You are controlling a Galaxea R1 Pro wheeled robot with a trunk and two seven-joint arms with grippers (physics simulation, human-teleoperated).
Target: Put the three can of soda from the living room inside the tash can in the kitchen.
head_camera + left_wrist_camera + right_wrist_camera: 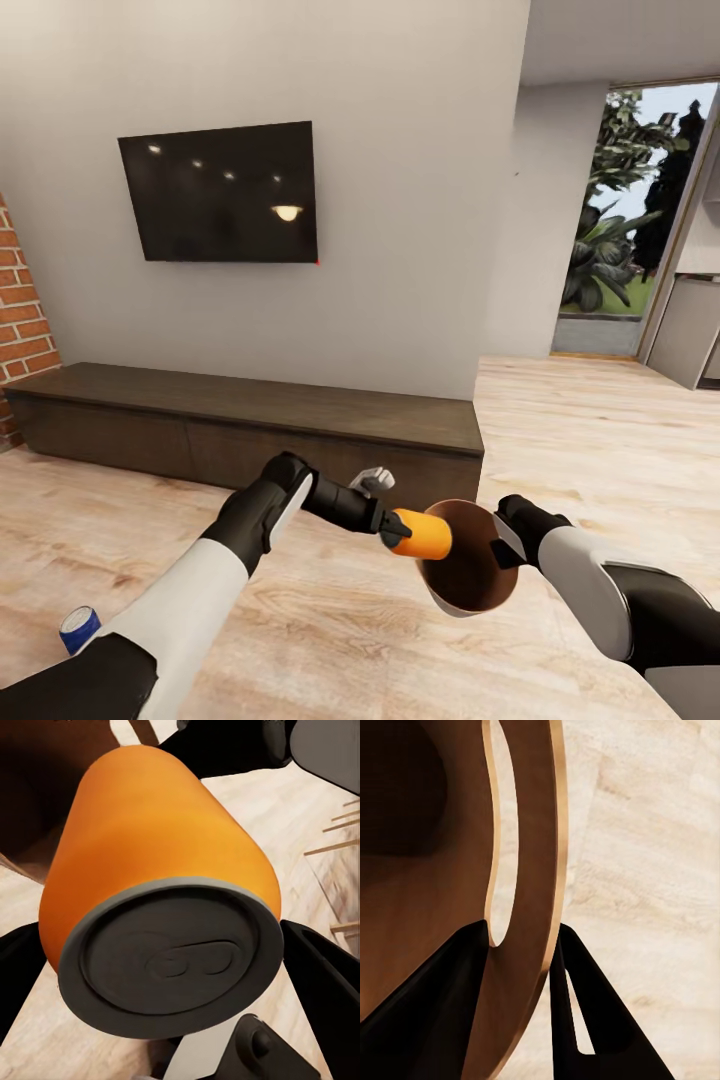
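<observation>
My left gripper [400, 528] is shut on an orange can of soda [424, 534], held sideways at the mouth of the tash can [470, 580]. The can's orange wall [157, 825] and grey end face the left wrist camera, with a dark finger [322, 982] on either side. My right gripper [510, 545] is shut on the tash can's rim; its coppery inner wall [427, 892] and rim sit between the dark fingers [435, 1012] in the right wrist view. A blue can of soda [78, 629] lies on the floor by my left arm.
I am in the living room. A long dark-brown bench [250, 410] runs along the wall under a wall-mounted TV [220, 192]. A red brick column [20, 310] stands at the left. Open wood floor leads right toward a glass door [640, 220].
</observation>
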